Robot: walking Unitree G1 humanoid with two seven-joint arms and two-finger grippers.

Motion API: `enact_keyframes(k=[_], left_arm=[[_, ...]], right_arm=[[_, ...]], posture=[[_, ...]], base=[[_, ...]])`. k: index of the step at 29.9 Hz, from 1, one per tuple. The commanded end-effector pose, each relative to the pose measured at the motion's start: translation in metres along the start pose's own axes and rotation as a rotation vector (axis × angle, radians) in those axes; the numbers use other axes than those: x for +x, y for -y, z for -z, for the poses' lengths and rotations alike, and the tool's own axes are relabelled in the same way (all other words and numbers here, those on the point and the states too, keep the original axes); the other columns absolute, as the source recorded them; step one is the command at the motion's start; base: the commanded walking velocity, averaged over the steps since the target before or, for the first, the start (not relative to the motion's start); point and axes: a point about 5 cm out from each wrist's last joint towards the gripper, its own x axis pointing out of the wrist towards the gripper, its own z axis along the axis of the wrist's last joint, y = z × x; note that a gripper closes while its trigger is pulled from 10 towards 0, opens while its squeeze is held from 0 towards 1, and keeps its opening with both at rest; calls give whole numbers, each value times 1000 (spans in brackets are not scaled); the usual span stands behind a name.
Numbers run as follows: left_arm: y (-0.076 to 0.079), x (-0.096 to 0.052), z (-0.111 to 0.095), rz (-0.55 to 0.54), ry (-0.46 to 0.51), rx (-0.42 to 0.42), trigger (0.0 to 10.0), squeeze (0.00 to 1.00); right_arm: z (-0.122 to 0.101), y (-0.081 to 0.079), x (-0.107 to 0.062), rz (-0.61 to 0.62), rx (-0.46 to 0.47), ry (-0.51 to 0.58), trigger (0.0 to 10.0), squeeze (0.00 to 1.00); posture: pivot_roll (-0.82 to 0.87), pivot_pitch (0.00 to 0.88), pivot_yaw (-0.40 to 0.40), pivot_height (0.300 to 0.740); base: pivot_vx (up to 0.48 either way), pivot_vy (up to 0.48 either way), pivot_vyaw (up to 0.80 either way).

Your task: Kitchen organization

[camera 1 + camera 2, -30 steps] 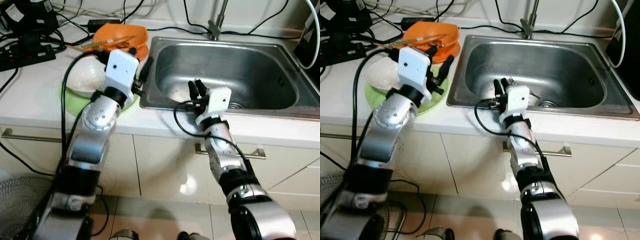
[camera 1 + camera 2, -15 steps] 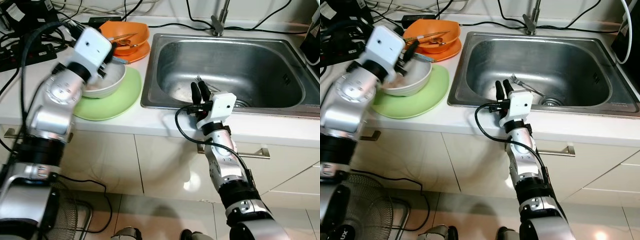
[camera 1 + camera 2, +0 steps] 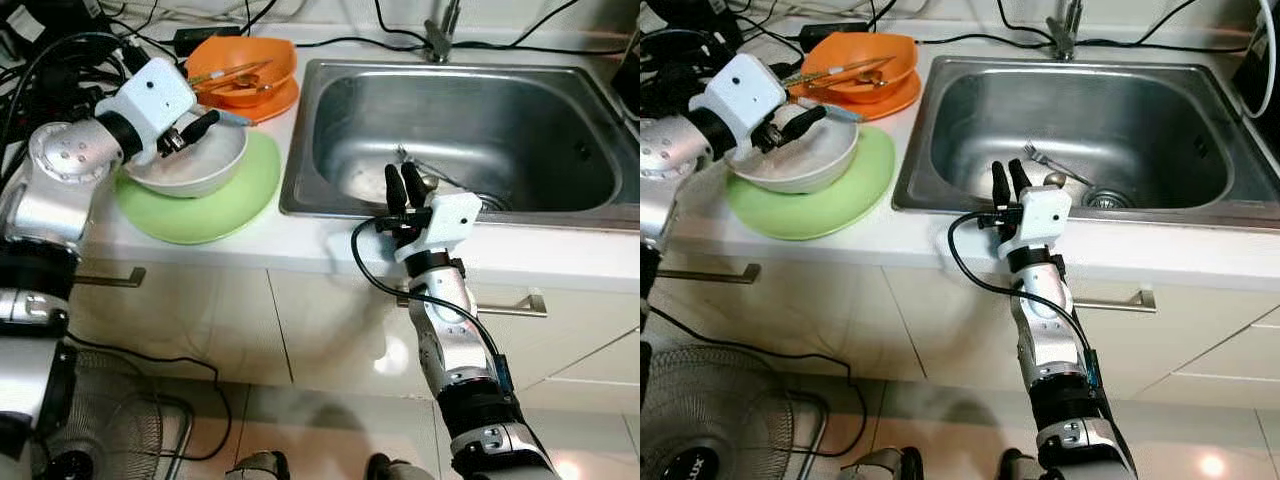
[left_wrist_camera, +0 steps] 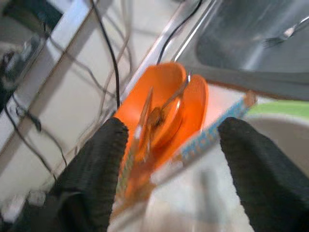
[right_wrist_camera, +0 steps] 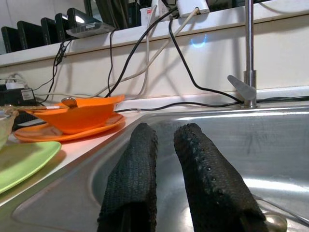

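White bowl (image 3: 190, 160) on green plate (image 3: 210, 200) beside sink (image 3: 470, 120), under wide-open left gripper (image 3: 187, 133); right gripper (image 3: 402, 187) nearly closed, empty, at sink edge; possibly tipped if rim nudged.

1. A pale worktop (image 3: 300, 238) is running across the scene, sitting above white cabinet fronts.
2. A steel sink (image 3: 455, 205) is sitting sunk into the worktop, with a faucet (image 3: 1064, 25) standing at its back rim.
3. A green plate (image 3: 235, 205) is lying on the worktop just beside the sink, carrying a white bowl (image 3: 205, 170).
4. An orange plate (image 3: 283, 103) is lying behind the green one, holding an orange bowl (image 3: 265, 60) with utensils in it.
5. Black cables (image 3: 330, 42) are trailing along the back of the worktop, and more are lying bunched at its far left corner.
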Motion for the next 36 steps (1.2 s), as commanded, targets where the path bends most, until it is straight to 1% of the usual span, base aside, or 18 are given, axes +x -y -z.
enact_keyframes(k=[1,4,5,9,12,16,24,26,27,30,33,36], left_arm=[[-5,-1,-1,51,-20,50,10000,1000],[-9,0,-3,61,-25,69,10000,1000],[-11,2,-3,64,-33,88,10000,0],[-9,5,0,88,-68,125,10000,0],[-4,10,6,100,-113,159,10000,0],[0,13,12,104,-155,194,10000,0],[-2,13,17,87,-197,250,10000,0],[3,17,19,79,-217,309,10000,0],[8,19,20,90,-226,334,10000,0],[11,21,20,95,-228,341,10000,0],[19,26,20,111,-233,373,10000,0],[23,30,19,107,-229,395,10000,0]], right_arm=[[26,0,-17,27,22,-148,10000,0],[26,0,-18,37,24,-147,10000,0],[25,0,-18,47,26,-147,10000,0],[25,0,-19,59,28,-149,10000,0],[24,1,-21,72,28,-151,10000,0],[24,3,-21,83,25,-152,10000,0],[22,5,-19,93,25,-145,10000,0],[21,4,-19,94,28,-144,10000,0],[21,3,-19,95,31,-144,10000,0],[21,3,-20,95,32,-144,10000,0],[21,4,-23,99,31,-145,10000,0],[21,5,-26,104,28,-147,10000,0]], posture=[[114,159,97,740],[112,159,104,740],[109,161,111,740],[106,164,122,740],[100,165,127,740],[95,161,126,740],[96,154,127,740],[95,155,126,740],[91,158,126,740],[90,158,125,740],[78,169,124,740],[73,175,124,740]], base=[[0,0,0],[0,0,0],[0,0,0],[0,0,0],[0,0,0],[0,0,0],[0,0,0],[0,0,0],[0,0,0],[0,0,0],[0,0,0],[0,0,0]])
